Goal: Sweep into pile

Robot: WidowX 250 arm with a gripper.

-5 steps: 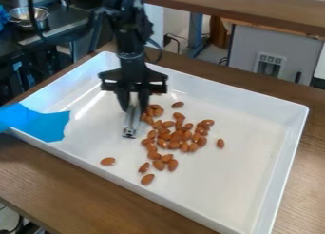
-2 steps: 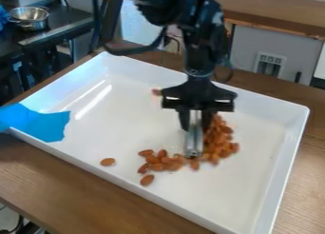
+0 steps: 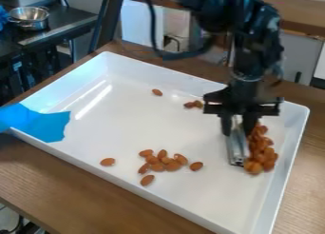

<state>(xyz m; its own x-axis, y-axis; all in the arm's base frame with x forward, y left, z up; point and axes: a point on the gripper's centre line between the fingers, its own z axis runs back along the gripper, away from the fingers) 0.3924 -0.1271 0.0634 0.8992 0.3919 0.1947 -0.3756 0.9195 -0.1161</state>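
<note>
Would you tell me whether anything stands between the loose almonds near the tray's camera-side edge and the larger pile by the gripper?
Yes: the metal tool held in the gripper stands right beside the larger pile, on the side facing the loose almonds. Otherwise, only bare tray floor shows between them.

White rectangular tray [image 3: 127,119]: 1
Silvery metal tool [image 3: 236,150], between fingers [image 3: 226,125]: 1
Brown oval almonds [image 3: 256,152]: over 20, overlapping
Flat blue sheet [image 3: 41,122]: 1
Silvery metal bowl [image 3: 30,24]: 1
</note>
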